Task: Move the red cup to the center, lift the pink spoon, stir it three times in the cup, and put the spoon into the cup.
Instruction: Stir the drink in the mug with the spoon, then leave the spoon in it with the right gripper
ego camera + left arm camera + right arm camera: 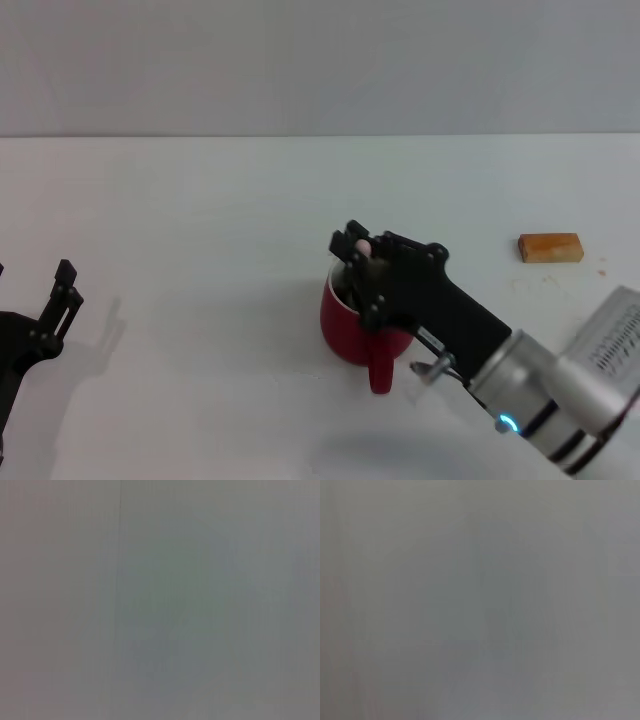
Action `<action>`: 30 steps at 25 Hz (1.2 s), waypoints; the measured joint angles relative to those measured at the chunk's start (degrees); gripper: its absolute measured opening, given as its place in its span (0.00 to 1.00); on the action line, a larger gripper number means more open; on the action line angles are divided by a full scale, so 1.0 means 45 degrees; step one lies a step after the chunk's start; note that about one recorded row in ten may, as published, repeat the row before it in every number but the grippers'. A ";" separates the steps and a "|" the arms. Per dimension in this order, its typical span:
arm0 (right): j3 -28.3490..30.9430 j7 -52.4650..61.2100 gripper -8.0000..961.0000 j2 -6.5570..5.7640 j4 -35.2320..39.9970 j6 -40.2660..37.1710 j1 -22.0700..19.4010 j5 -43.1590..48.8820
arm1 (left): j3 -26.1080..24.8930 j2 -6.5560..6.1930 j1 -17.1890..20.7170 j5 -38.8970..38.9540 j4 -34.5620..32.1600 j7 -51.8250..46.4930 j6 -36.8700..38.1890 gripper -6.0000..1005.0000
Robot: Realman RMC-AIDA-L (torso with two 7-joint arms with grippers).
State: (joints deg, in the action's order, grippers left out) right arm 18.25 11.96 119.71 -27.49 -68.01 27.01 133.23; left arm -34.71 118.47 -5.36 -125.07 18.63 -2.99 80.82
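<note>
holding the pink spoon (364, 247) by its handle, your right hand (357, 262) sits closed over the red cup (345, 325) at lower centre of the frame, so you seem mid-stir. next, let the spoon drop inside. open worktop (200, 220) surrounds the cup; a wooden block (550, 247) lies well right. your left hand (60, 295) waits lower left, fingers apart.

Plain grey field, perhaps a bare surface, nothing distinguishable
</note>
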 joint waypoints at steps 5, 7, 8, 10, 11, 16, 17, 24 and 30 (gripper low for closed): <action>0.0333 -0.0029 0.01 0.0001 0.0306 0.0400 0.0626 -0.0068 | 0.0000 0.0000 0.0000 0.0001 0.0000 0.0000 0.0006 0.81; 0.0620 -0.0048 0.01 -0.0001 0.0524 0.0455 0.0758 -0.0069 | 0.0001 0.0000 0.0000 0.0001 0.0000 0.0000 -0.0003 0.81; 0.0746 -0.0058 0.01 -0.0003 0.0610 0.0468 0.0787 -0.0070 | 0.0000 0.0000 -0.0001 0.0001 0.0000 0.0000 -0.0016 0.81; 0.0959 -0.0064 0.01 -0.0027 0.0822 0.0459 0.0780 -0.0070 | 0.0001 0.0000 -0.0001 0.0001 -0.0003 0.0000 -0.0036 0.81; 0.1095 -0.0066 0.01 -0.0064 0.0977 0.0402 0.0651 -0.0079 | 0.0000 0.0000 0.0000 0.0000 -0.0013 0.0000 -0.0040 0.81; 0.1086 -0.0072 0.01 -0.0099 0.1000 -0.0054 -0.0190 -0.0045 | 0.0000 0.0000 0.0009 0.0002 -0.0020 0.0000 -0.0042 0.81; 0.1086 -0.0072 0.01 -0.0099 0.1000 -0.0054 -0.0190 -0.0045 | 0.0000 0.0000 0.0009 0.0002 -0.0020 0.0000 -0.0042 0.81; 0.0629 -0.0080 0.01 -0.0067 0.0249 -0.0277 -0.1054 0.0005 | -0.0001 0.0000 0.0016 0.0002 -0.0020 0.0001 0.0009 0.81; 0.0225 -0.0081 0.01 0.0002 0.0015 0.0028 -0.0487 0.0014 | -0.0001 0.0000 -0.0004 0.0003 -0.0020 0.0001 0.0022 0.81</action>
State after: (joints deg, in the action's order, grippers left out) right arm 19.26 11.60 119.72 -27.43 -67.89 24.82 133.29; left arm -34.72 118.47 -5.37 -125.06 18.54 -2.98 80.92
